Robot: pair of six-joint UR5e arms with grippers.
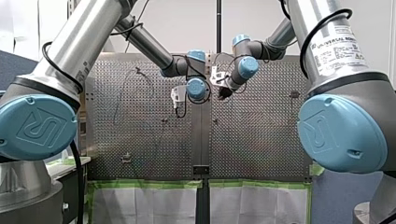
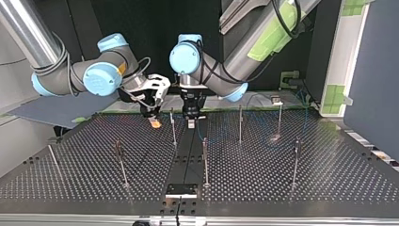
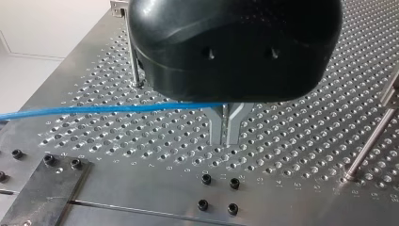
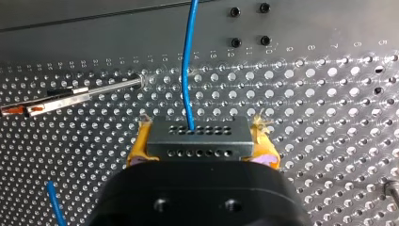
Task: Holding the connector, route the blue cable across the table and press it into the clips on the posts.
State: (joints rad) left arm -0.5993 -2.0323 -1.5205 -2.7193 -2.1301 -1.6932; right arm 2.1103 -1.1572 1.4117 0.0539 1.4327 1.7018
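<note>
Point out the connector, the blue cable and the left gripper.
connector [image 4: 197, 140], right wrist view, middle of body.
blue cable [image 3: 117, 109], left wrist view, mid-span.
left gripper [image 3: 225, 140], left wrist view, between fingertips.

Setting is reading as a robotics lab test cell: my left arm [image 1: 70, 51] and my right arm [image 1: 327, 28], both silver with blue joint caps, are reaching over a perforated metal table [image 2: 329, 169], the right one carrying a Universal Robots label [image 1: 337, 50]. Thin metal posts [image 2: 205, 162] are standing in the hole grid. Green tape [image 1: 144, 184] is edging the table, and a blue partition panel [image 2: 371, 70] is closing off the top view's right.
</note>
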